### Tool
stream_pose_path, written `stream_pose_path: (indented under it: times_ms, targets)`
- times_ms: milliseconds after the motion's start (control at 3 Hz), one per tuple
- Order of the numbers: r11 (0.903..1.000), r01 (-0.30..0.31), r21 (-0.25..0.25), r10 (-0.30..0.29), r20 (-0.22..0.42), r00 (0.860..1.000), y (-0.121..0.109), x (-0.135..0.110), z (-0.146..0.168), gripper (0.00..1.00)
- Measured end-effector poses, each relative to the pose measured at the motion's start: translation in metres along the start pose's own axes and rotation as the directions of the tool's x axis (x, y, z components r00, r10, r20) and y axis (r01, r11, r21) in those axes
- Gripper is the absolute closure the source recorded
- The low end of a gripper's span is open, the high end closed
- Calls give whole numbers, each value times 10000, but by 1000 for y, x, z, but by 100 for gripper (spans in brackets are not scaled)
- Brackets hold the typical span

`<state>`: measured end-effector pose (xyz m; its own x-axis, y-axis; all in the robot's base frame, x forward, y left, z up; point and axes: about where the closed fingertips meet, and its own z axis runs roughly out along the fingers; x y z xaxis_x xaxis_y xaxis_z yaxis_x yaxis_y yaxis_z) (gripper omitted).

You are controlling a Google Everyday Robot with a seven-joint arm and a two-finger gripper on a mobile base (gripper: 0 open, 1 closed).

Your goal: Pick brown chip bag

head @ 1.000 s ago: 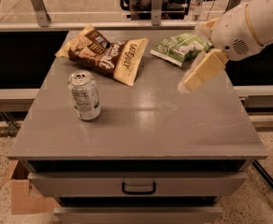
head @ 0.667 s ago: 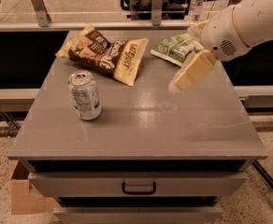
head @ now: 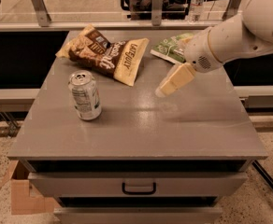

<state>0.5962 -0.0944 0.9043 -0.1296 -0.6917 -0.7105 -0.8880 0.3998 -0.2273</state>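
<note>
The brown chip bag [head: 106, 54] lies flat at the back left of the grey table [head: 141, 125], with its yellow "LATE JULY" end pointing right. My gripper [head: 168, 86] hangs above the table's middle right. It is to the right of the bag's yellow end and a little nearer the front, apart from the bag. The white arm comes in from the upper right. Nothing is seen in the gripper.
A silver soda can [head: 85, 95] stands upright at the left, in front of the bag. A smaller green and white bag [head: 170, 48] lies at the back right, partly behind the arm. A drawer handle [head: 139, 188] is below the table front. A cardboard box [head: 19, 195] sits on the floor at the left.
My gripper and arm have moved left across the table, closer to the brown chip bag. The bags and the can have not moved.
</note>
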Motion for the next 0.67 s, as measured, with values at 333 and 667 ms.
stream_pose_path:
  times_ms: [333, 667]
  targets:
    - [9994, 352, 50, -353, 389, 9986, -7, -20, 22, 0]
    - [9962, 873, 27, -871, 904, 9921, -19, -46, 56, 0]
